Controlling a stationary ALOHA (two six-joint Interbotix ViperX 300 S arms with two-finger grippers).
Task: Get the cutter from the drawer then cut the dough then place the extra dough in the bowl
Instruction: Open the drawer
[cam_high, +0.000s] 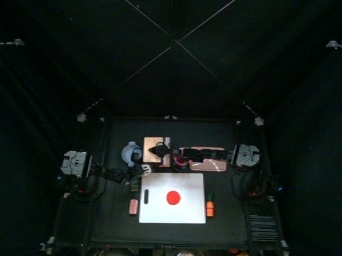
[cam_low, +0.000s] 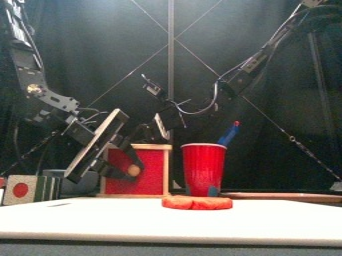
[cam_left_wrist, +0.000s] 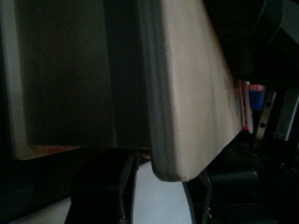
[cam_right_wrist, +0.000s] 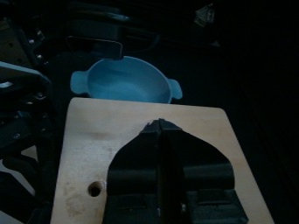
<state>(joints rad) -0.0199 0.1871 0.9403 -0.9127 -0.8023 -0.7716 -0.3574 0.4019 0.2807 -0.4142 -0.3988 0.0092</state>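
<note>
The pale wooden box (cam_high: 156, 147) stands behind the white cutting board (cam_high: 154, 212), its red drawer front (cam_low: 144, 172) facing forward. My right gripper (cam_right_wrist: 162, 125) is shut, with its tips on the box's top (cam_right_wrist: 105, 140). At the box's left front is my left gripper (cam_low: 118, 158). In the left wrist view its jaws (cam_left_wrist: 163, 171) close on either side of a pale wooden panel (cam_left_wrist: 187, 79) of the drawer. A flat red dough disc (cam_high: 171, 195) (cam_low: 197, 202) lies on the board. The blue-grey bowl (cam_high: 131, 152) (cam_right_wrist: 126, 80) sits left of the box. No cutter is visible.
A red cup (cam_low: 203, 168) holding a blue toy knife (cam_low: 230, 132) stands right of the box, behind the dough. Small orange toys lie on the table on either side of the board (cam_high: 134, 206) (cam_high: 210, 208).
</note>
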